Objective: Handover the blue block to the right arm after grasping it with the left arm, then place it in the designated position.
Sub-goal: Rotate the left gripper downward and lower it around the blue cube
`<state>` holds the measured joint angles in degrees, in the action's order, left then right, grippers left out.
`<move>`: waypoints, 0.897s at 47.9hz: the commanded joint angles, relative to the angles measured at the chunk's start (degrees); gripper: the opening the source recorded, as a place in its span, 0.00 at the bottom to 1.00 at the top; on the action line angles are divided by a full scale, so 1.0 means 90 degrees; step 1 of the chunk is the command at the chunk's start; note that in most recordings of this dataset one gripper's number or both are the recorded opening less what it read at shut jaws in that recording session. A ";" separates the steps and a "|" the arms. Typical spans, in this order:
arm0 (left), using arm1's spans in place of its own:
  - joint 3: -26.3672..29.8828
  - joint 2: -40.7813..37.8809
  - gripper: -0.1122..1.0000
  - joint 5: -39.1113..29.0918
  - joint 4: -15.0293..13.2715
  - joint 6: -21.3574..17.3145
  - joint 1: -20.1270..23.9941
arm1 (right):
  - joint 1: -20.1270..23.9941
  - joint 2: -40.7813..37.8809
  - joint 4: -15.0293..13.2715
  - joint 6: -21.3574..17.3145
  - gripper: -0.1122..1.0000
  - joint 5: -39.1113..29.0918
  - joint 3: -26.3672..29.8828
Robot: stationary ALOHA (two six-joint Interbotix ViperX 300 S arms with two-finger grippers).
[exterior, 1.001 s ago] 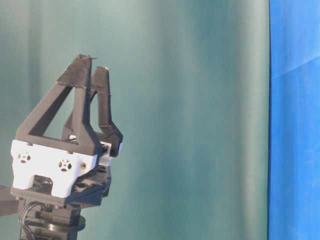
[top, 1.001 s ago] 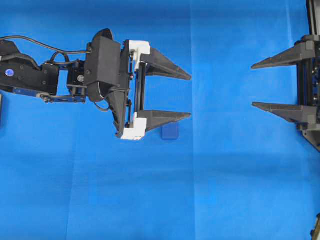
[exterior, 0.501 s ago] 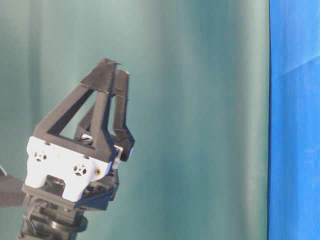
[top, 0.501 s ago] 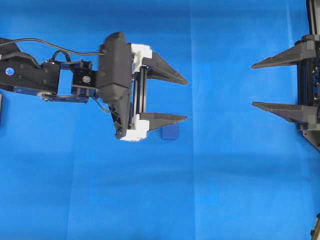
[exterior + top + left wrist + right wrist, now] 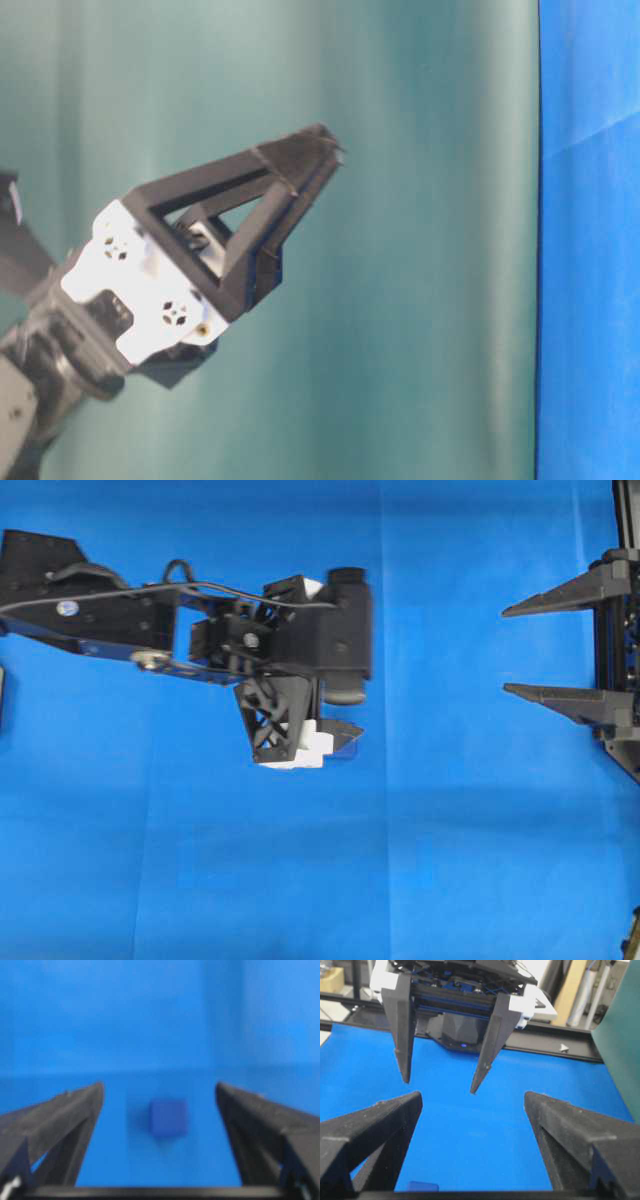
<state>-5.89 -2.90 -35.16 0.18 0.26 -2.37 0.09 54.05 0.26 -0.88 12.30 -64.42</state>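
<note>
The step in hand is the first one, the approach for the grasp by the left arm. Its gripper is pitched down toward the blue cloth that covers the worktop, jaws spread wide and holding nothing. The blue block lies flat on the cloth, centred between the two fingers and apart from both, somewhat ahead of their tips as the wrist view shows it. From overhead the block is partly hidden under the gripper's lower finger, roughly midway along the worktop's length and well clear of every edge.

The next move calls, I judge, for a descent that brings the fingertips down beside the block's two opposite faces, then a closing. The block is small against the wide opening, so alignment matters less than stopping short of pressing the tips into the cloth.

The right arm waits at the right edge, its gripper likewise wide open and empty, pointing toward the middle. Between the two arms lies bare cloth, ample room to lift and meet for the handover. No marked target position is visible.
</note>
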 commanded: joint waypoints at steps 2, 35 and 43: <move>0.0615 -0.0098 0.94 -0.0781 0.0039 0.0000 -0.0020 | -0.0010 -0.0049 0.0020 -0.0010 0.97 0.0020 0.0186; 0.1084 -0.0342 0.94 -0.1396 0.0039 0.0039 -0.0020 | -0.0010 -0.0127 0.0020 -0.0010 0.97 -0.0039 0.0244; 0.1084 -0.0342 0.94 -0.1396 0.0039 0.0039 -0.0020 | -0.0010 -0.0176 0.0020 -0.0010 0.97 -0.0039 0.0254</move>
<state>2.46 -6.94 -47.99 0.44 0.62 -2.46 0.18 52.91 0.18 -0.88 11.78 -63.90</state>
